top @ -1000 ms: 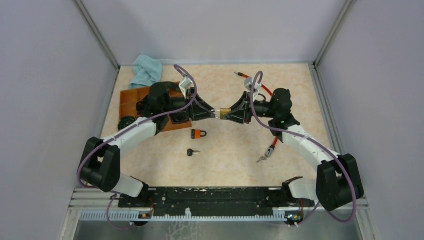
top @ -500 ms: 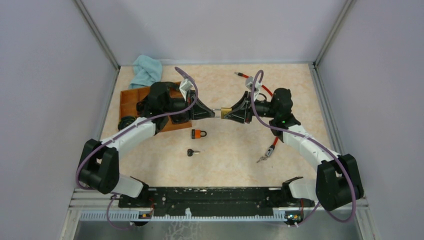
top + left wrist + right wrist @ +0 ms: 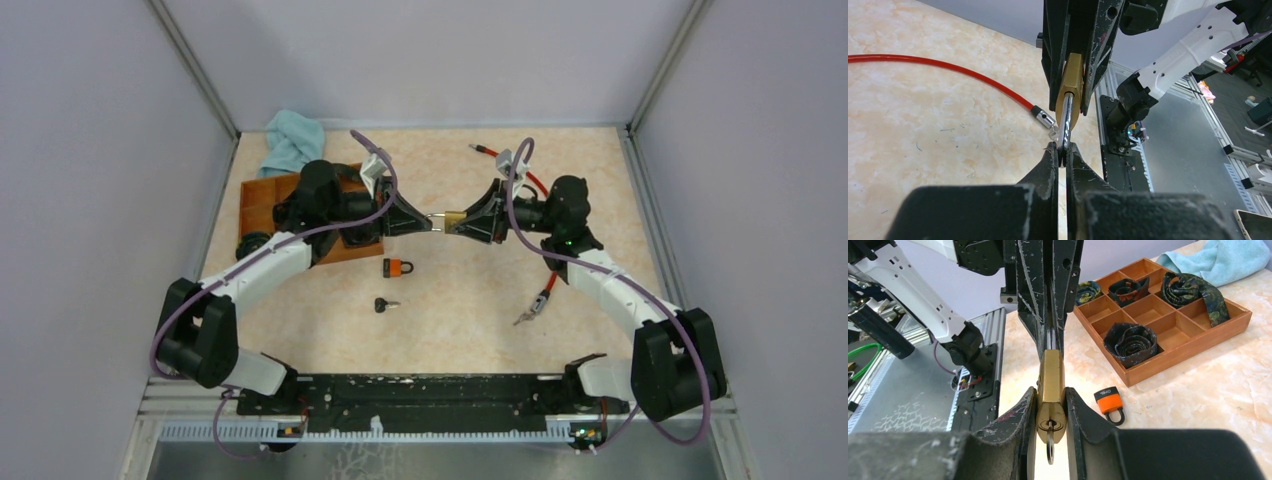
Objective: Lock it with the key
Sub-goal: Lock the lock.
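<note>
A brass padlock (image 3: pixel 452 220) hangs in the air over the middle of the table, between my two grippers. My right gripper (image 3: pixel 463 223) is shut on its body (image 3: pixel 1051 375). A small key (image 3: pixel 1049 446) sticks out of the keyhole in the lock's bottom face, pointing back at the right wrist camera. My left gripper (image 3: pixel 430 222) comes from the opposite side. In the left wrist view its fingertips (image 3: pixel 1052 152) are pinched on the silver shackle (image 3: pixel 1066 120) of the padlock (image 3: pixel 1072 80).
An orange padlock (image 3: pixel 398 267) and a black-headed key (image 3: pixel 385 305) lie on the table in front of the grippers. A wooden compartment tray (image 3: pixel 258 195) with rolled ties sits at the left, with a blue cloth (image 3: pixel 293 140) behind it. A red cable (image 3: pixel 547 287) runs along the right.
My left gripper has closed from open onto the shackle. Both grippers and the padlock have stayed in about the same place.
</note>
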`<state>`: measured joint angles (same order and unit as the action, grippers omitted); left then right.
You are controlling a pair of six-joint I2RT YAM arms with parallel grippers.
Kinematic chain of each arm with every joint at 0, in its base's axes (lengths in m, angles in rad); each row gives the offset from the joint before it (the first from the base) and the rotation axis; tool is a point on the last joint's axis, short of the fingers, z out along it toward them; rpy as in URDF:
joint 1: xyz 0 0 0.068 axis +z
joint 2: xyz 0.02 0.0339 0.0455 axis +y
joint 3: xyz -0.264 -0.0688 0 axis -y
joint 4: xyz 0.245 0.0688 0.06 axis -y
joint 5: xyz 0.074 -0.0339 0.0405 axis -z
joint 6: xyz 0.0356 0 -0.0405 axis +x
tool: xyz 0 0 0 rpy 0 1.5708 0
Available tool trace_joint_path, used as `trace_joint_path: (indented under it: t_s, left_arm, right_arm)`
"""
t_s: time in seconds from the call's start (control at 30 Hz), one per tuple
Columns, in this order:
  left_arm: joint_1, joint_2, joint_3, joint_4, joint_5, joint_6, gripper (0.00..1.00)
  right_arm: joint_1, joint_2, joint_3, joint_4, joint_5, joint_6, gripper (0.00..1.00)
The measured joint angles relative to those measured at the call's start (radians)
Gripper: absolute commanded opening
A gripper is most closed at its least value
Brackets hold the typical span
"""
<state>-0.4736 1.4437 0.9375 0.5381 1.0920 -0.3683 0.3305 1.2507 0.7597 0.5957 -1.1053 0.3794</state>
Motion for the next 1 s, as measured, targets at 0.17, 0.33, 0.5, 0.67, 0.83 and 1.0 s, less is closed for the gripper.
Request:
trace_joint_path:
  t_s: [0.17, 0.33, 0.5, 0.67, 0.83, 1.0]
  left_arm:
    - [-0.004, 0.000, 0.001, -0.002, -0.004, 0.007, 0.00]
    - [-0.018, 0.008, 0.009, -0.013, -0.011, 0.021, 0.00]
    - [-0.026, 0.014, 0.014, -0.029, -0.014, 0.027, 0.00]
    - [-0.026, 0.014, 0.014, -0.049, -0.015, 0.041, 0.00]
    - [-0.030, 0.015, 0.014, -0.060, -0.016, 0.050, 0.00]
    - [-0.035, 0.022, 0.019, -0.069, -0.018, 0.055, 0.00]
  right_arm:
    - [0.000, 0.000, 0.000, 0.003, -0.001, 0.006, 0.00]
    - [0.002, 0.009, 0.000, 0.003, -0.008, 0.007, 0.00]
    - [0.003, 0.020, 0.000, 0.004, -0.013, 0.006, 0.00]
    - [0.003, 0.022, 0.000, -0.008, -0.013, -0.006, 0.00]
    - [0.003, 0.022, 0.000, -0.017, -0.014, -0.013, 0.00]
    - [0.003, 0.027, 0.000, -0.021, -0.014, -0.020, 0.00]
